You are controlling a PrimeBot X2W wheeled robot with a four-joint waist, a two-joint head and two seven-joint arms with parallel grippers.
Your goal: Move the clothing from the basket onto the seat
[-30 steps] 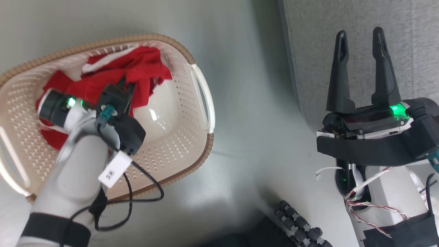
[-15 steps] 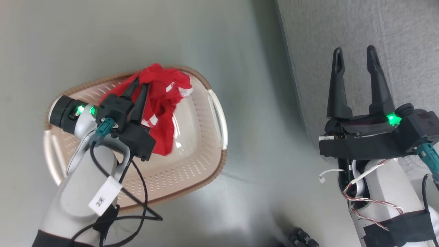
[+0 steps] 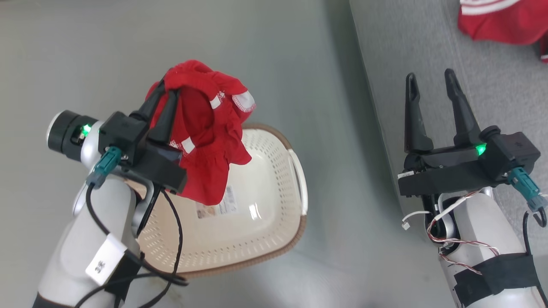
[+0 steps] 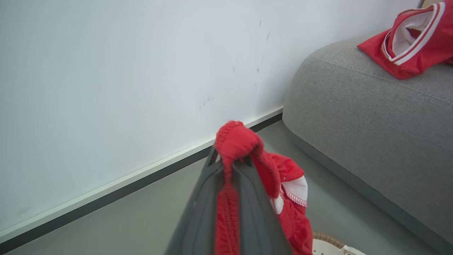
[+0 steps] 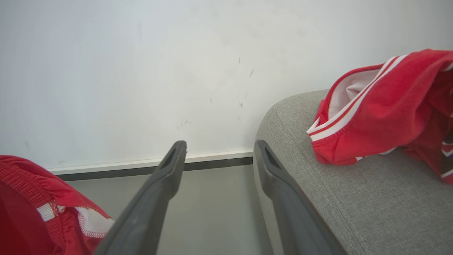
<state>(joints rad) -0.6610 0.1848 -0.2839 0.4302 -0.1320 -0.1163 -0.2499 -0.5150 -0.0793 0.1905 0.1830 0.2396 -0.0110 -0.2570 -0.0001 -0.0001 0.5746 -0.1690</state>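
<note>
Your left gripper [image 3: 169, 90] is clenched on the red shorts [image 3: 205, 128]. In the left wrist view its two dark fingers [image 4: 254, 212] stand almost together, with a fold of red fabric pinched between them and bunched over the tips. The rest of the shorts hangs down on the gripper's right side, showing white trim and a gathered waistband.

The shorts hang in the air over the far-left part of the basket [image 3: 274, 158] and are clear of it. The basket sits on the grey floor [image 3: 257, 42], with a printed label [image 3: 214, 207] showing on its bottom.

Your right gripper [image 3: 430, 76] is released. Its fingers are spread wide with nothing between them, and it is held over the left edge of the grey seat [image 3: 428, 42].

Farther back on that seat lies a red jersey [image 3: 501, 17] with white stripe trim, crumpled and resting on the cushion. The seat stands just right of the basket, with a strip of floor between them. A white wall [image 4: 106, 71] rises behind them.
</note>
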